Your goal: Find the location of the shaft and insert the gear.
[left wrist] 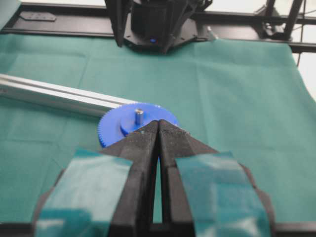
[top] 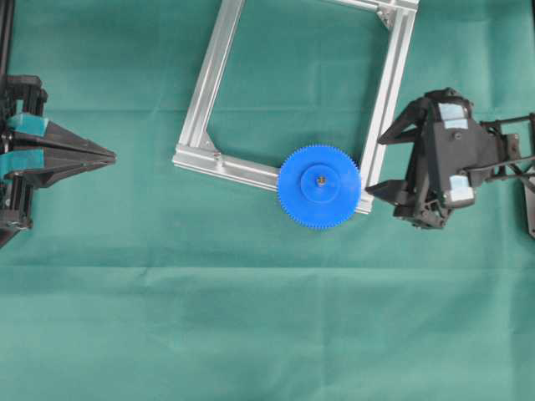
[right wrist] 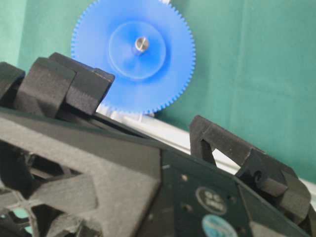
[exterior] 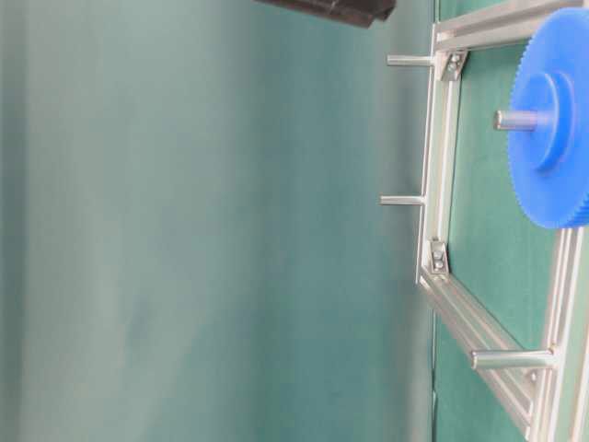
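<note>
On the silver aluminium frame's corner [top: 368, 196], the flat, bright blue toothed plastic gear [top: 318, 186] sits threaded over the short silver shaft [top: 320, 176], light, stiff, best gripped by its rim; right pincer [top: 374, 164] released beside it, left pincer [top: 110, 155] clenched.

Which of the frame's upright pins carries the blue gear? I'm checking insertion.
The shaft at the frame corner, poking through the gear hub; the other pins stand bare.

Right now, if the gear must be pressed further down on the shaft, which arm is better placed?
Probably the right. The right gripper is open beside the gear on its shaft; the left gripper is shut, far away.
</note>
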Motion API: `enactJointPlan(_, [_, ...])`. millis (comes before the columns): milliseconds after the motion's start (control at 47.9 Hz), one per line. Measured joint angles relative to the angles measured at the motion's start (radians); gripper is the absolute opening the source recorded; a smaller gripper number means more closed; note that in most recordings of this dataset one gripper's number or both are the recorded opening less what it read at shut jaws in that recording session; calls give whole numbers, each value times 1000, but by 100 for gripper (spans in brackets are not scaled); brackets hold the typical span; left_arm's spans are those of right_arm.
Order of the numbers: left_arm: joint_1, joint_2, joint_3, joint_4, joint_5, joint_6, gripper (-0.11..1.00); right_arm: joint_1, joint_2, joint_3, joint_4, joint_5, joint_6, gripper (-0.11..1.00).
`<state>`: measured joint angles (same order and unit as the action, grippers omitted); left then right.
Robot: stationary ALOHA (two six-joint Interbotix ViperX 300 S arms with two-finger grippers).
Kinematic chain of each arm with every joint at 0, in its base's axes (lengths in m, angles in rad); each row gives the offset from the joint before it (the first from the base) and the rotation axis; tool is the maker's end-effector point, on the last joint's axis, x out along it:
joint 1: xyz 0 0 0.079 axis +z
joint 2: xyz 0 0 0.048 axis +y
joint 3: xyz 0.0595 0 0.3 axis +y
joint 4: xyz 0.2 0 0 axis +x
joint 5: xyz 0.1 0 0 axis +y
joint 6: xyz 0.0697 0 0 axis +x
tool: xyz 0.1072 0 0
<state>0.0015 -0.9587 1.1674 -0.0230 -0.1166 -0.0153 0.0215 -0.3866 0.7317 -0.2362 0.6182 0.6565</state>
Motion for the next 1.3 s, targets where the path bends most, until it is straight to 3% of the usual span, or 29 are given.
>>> enactJointPlan(501, [0,0,0,-2,0,0,0,20,-52,67,0,0,0,86])
enactJointPlan(1295, [0,0,2,0,0,0,0,48,-54,98,0,-2,0,86])
